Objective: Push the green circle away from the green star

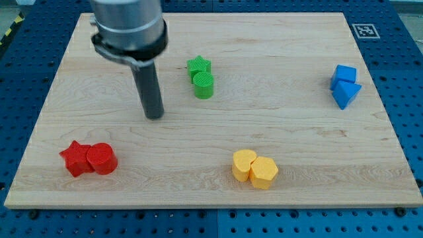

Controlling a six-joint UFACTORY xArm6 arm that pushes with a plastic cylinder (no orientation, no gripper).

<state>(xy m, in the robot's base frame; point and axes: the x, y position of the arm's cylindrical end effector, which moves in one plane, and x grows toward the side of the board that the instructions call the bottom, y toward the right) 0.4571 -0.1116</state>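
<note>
The green circle point(203, 85) sits on the wooden board point(291, 112) near the top middle, touching the green star point(198, 66) just above it. My tip point(154, 116) is to the left of and slightly below the green circle, about a block's width and a half away from it. It touches no block.
A red star point(75, 158) and a red cylinder point(102, 158) sit together at the bottom left. Two yellow blocks point(254, 168) sit at the bottom middle. Two blue blocks point(344, 86) sit at the right edge. A marker tag point(365, 30) is at the top right corner.
</note>
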